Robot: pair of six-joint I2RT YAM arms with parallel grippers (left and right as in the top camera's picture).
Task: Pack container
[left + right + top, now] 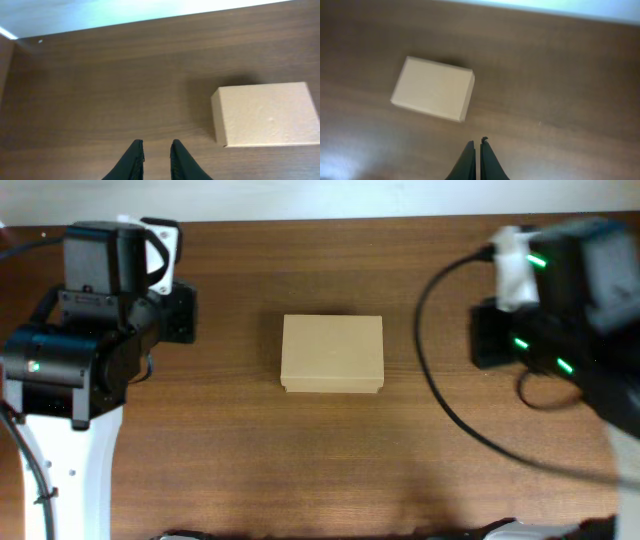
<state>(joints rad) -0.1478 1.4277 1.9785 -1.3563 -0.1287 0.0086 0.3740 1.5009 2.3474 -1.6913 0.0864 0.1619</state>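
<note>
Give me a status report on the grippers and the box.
Left gripper slightly parted, empty. Right gripper shut, empty. Box closed, untouched. Nothing in the way.

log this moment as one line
cardboard box: closed, on table | left gripper: slightly open, empty | right gripper: shut, empty

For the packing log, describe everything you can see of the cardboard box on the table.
The box is a small rectangular carton of plain tan cardboard, unprinted, with a faintly textured top. Its lid is shut flat, and a thin lip shows along one long edge. It lies flat near the middle of the dark wooden table, its long sides parallel to the table's edge. Only the table touches it; the left gripper and right gripper are both well apart from it.
</note>
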